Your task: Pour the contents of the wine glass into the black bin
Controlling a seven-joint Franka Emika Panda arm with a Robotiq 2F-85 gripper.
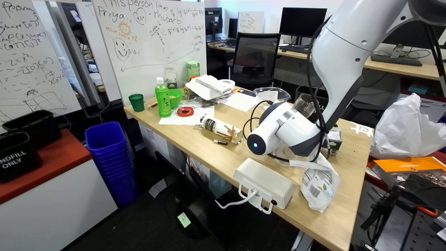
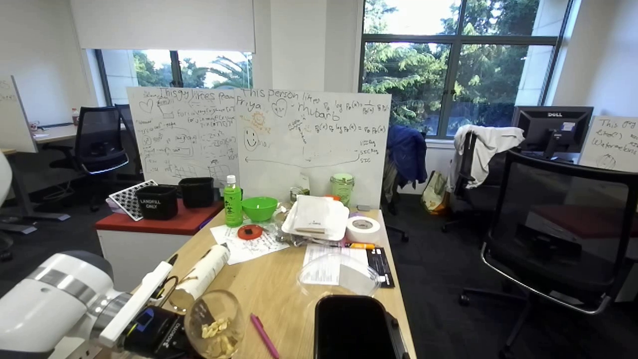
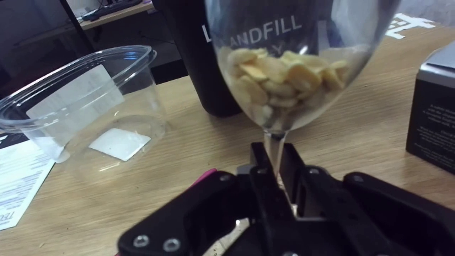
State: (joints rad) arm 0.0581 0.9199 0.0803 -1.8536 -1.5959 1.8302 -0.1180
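Note:
The wine glass (image 3: 291, 76) is clear, with pale yellow flat pieces in the bottom of its bowl. It stands roughly upright in my grip and shows in both exterior views (image 1: 304, 105) (image 2: 214, 319). My gripper (image 3: 272, 151) is shut on its stem; the glass foot is hidden. In an exterior view the gripper's body (image 2: 162, 331) shows left of the bowl. The black bin (image 3: 192, 46) with white LANDFILL lettering stands on the table just beyond the glass, partly seen through it. Its open top shows in an exterior view (image 2: 354, 329), right of and apart from the glass.
A clear plastic tub (image 3: 117, 103) stands left of the bin. A small black box (image 3: 435, 110) is at the right. A pink pen (image 2: 264, 335) lies between glass and bin. A white cylinder (image 1: 219, 128) and a white device (image 1: 264, 179) lie near the table's edge.

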